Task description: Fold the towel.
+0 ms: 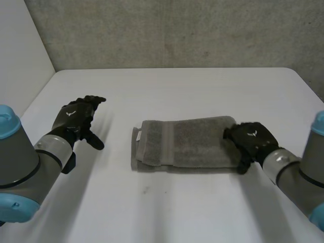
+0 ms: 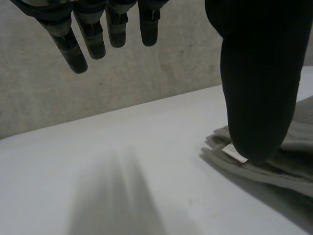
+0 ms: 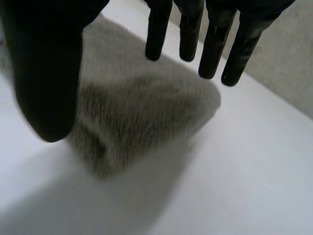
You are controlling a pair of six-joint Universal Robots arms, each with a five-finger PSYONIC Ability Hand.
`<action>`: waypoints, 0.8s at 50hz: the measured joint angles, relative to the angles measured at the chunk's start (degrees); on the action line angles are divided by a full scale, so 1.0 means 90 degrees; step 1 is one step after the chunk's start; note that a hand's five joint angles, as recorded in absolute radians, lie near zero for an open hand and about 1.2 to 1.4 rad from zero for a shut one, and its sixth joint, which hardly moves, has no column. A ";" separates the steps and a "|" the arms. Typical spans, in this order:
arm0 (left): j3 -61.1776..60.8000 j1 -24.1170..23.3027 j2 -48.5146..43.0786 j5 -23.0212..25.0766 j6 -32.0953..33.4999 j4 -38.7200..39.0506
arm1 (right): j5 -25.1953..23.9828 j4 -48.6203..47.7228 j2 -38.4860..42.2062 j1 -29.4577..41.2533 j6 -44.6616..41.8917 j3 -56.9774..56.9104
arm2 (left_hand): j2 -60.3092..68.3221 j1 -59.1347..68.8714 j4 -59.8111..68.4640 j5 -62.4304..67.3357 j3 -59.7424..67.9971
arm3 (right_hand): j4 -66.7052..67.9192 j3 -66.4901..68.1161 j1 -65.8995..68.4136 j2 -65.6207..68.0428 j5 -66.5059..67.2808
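A grey towel (image 1: 185, 144) lies folded into a thick rectangle in the middle of the white table (image 1: 172, 91), a small white label at its left end. My right hand (image 1: 250, 139) hovers at the towel's right end (image 3: 142, 117), fingers (image 3: 210, 44) straight and apart from the thumb, holding nothing. My left hand (image 1: 76, 120) is raised over the table well left of the towel, fingers (image 2: 93, 34) spread and empty. The towel's labelled end (image 2: 264, 156) lies beyond that hand's thumb.
A grey wall (image 1: 172, 30) runs along the table's far edge and a white panel (image 1: 20, 55) stands at the far left. Bare tabletop lies all round the towel.
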 measured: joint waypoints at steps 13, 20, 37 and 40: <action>-0.0064 -0.0265 0.0019 -0.0015 -0.0010 0.0005 | -0.0356 -0.0968 0.0389 -0.0408 -0.0033 0.0454 | -0.0001 0.0000 0.0000 0.0000 0.0000 | 0.5102 0.5098 0.5737 0.5055 0.5005; -0.0100 -0.0252 0.0088 -0.0019 -0.0010 -0.0002 | -0.0328 -0.1106 0.0450 -0.0379 0.0033 0.0320 | -0.0001 0.0000 0.0000 0.0000 0.0000 | 0.5379 0.5366 0.6073 0.5329 0.5316; -0.0079 -0.0234 0.0721 -0.0044 -0.0030 -0.0152 | -0.0238 -0.0912 0.0912 0.1128 0.0948 -0.1666 | -0.0001 0.0000 0.0000 0.0000 0.0000 | 0.5420 0.5404 0.6129 0.5378 0.5372; -0.0084 -0.0210 0.0851 -0.0048 -0.0030 -0.0161 | -0.0232 -0.0784 0.1221 0.1743 0.1113 -0.2359 | -0.0001 0.0000 0.0000 0.0000 0.0000 | 0.5421 0.5404 0.6129 0.5378 0.5373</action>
